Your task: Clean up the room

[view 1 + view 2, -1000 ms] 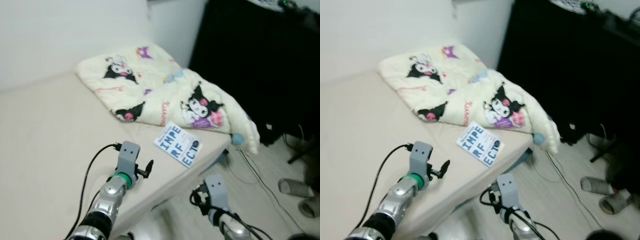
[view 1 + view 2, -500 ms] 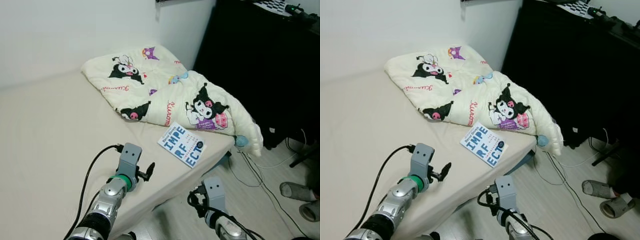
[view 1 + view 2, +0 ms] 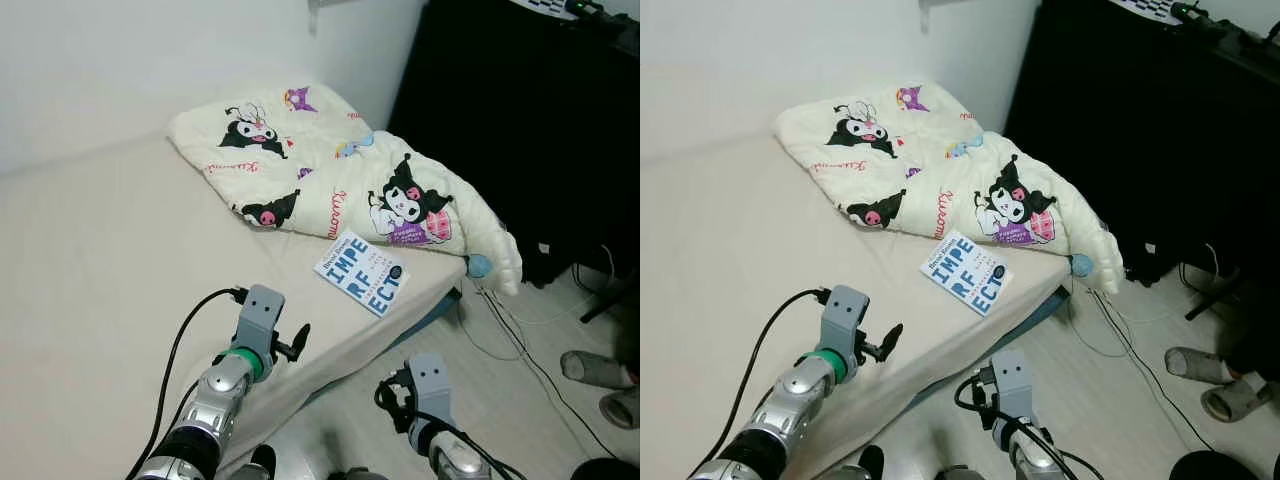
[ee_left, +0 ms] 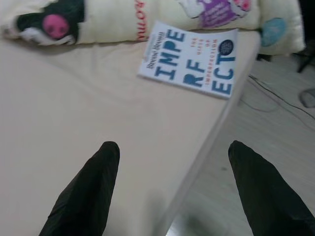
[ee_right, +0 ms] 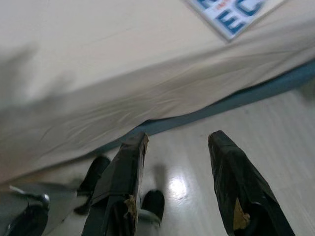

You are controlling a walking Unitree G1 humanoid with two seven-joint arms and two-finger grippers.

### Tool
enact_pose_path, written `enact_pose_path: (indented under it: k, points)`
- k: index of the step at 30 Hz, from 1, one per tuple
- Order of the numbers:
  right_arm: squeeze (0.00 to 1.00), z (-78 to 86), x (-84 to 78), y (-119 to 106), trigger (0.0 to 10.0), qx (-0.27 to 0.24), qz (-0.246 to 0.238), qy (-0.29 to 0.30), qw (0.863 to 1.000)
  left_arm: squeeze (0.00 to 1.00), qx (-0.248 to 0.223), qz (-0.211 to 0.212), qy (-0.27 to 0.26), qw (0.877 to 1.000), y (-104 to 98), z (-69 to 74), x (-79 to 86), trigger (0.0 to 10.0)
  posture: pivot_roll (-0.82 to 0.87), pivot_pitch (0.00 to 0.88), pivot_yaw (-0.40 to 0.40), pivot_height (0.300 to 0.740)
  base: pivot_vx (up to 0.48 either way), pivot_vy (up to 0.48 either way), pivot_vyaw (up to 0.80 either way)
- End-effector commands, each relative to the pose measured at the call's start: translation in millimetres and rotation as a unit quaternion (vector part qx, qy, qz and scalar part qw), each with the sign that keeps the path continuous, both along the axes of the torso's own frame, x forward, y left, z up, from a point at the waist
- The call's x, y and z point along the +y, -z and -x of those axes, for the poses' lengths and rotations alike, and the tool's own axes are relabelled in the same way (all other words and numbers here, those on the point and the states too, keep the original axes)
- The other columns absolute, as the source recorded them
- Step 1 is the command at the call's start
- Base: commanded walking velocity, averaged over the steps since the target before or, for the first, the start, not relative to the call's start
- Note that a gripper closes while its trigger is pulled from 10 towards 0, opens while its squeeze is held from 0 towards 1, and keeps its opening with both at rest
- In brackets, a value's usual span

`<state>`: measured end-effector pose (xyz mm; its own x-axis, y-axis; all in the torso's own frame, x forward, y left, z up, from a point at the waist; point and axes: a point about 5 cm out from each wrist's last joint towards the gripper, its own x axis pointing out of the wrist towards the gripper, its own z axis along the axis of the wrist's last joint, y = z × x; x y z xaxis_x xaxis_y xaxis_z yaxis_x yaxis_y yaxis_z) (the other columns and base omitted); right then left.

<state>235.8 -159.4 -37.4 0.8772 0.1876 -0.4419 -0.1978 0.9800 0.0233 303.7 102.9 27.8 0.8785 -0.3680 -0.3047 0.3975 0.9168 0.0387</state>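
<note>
The left gripper [image 4: 170,157] hangs wide open and empty over the near part of the bed [image 3: 90,260], aimed at the book [image 3: 362,273]. The book lies flat near the bed's right edge, just below the cartoon-print blanket [image 3: 340,170]. It looks a thin, light paperback, stiff but bendable (slick cover, probably); best pinched at the edge nearest the mattress side. The right gripper [image 5: 172,182], open and empty, hovers high over the floor [image 3: 1110,390]. Since a moment ago the camera and both grippers shifted; the book stayed put.
</note>
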Motion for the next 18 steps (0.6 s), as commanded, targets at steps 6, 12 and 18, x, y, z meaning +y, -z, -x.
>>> enact_pose_path:
  k: [6, 12, 18]
  points:
    - [0.0, 3.7, -0.8, 2.8, 10.0, 0.006, -0.004, 0.006, 1.0, 0.0, 0.009, -0.005, 0.003, 1.0, 5.2, 5.1, 0.2, 10.0, 0.01, 0.082, -0.021, 0.74, -0.343, 0.0, 0.0]
    - [0.0, 2.5, 1.4, 1.8, 10.0, 0.003, -0.009, 0.005, 1.0, 0.0, 0.008, -0.006, 0.002, 1.0, 5.0, 4.7, 0.8, 10.0, 0.01, 0.081, -0.02, 0.74, -0.344, 0.0, 0.0]
    - [0.0, 2.0, 1.9, 1.6, 10.0, 0.002, -0.005, 0.001, 1.0, 0.0, 0.009, -0.006, 0.001, 1.0, 4.9, 4.6, 1.2, 10.0, 0.01, 0.08, -0.019, 0.74, -0.345, 0.0, 0.0]
